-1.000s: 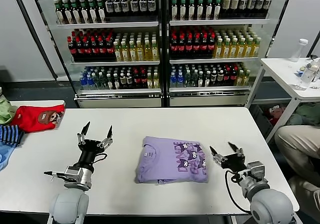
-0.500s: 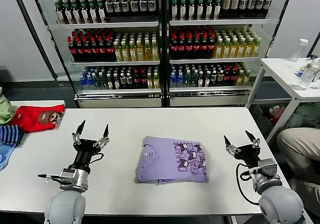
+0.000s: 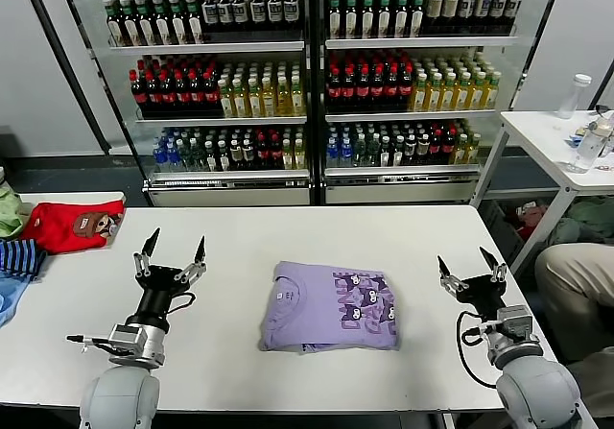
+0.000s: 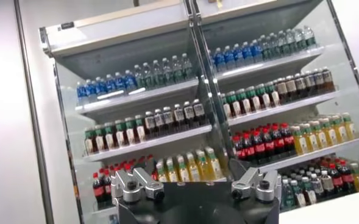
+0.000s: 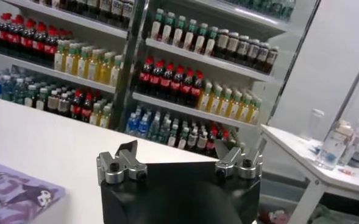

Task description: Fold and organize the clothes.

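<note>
Here, lavender T-shirt (image 3: 329, 306) lies folded mid-surface (image 3: 240, 237), dark print on its right half; sleeves tucked out of sight. Left claw (image 3: 173, 247) spread wide, empty, raised well left of shirt. Right claw (image 3: 470, 263) likewise wide, empty, near surface's right edge. Red garment (image 3: 70, 225) at far left corner.

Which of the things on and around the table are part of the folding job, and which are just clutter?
Job:
- purple T-shirt, folded, mid-table
- left gripper and right gripper, both open, either side of it

Lying about:
- red garment
- striped garment
- drinks shelves
- side table
</note>
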Controlling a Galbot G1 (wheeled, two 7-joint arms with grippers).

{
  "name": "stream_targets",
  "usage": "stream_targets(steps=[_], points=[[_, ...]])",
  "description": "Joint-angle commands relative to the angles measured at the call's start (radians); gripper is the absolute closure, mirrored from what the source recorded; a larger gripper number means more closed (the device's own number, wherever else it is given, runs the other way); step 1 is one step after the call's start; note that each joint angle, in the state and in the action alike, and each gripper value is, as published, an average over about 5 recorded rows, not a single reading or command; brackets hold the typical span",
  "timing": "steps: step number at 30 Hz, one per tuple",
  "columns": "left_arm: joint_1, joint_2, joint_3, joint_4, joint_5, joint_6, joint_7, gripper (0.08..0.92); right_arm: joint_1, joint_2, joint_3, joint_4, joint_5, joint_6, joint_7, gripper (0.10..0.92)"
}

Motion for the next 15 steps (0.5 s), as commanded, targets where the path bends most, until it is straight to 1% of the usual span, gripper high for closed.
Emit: stream_targets(steps=[1, 7, 15], points=[[-0.009, 0.007, -0.005, 0.007, 0.009, -0.026, 0.000, 0.177, 0.064, 0.018, -0.025, -0.062, -0.110, 0.068, 0.005, 0.203], [-0.041, 0.016, 0.001, 0.047, 0.064, -0.026, -0.030, 0.177, 0.093, 0.017, -0.052, -0.096, -0.141, 0.083, 0.005, 0.203], [-0.058, 0.027, -0.004, 0.069, 0.050, -0.022, -0.020, 0.177, 0.129, 0.026, -0.089, -0.143, -0.179, 0.094, 0.026, 0.203]])
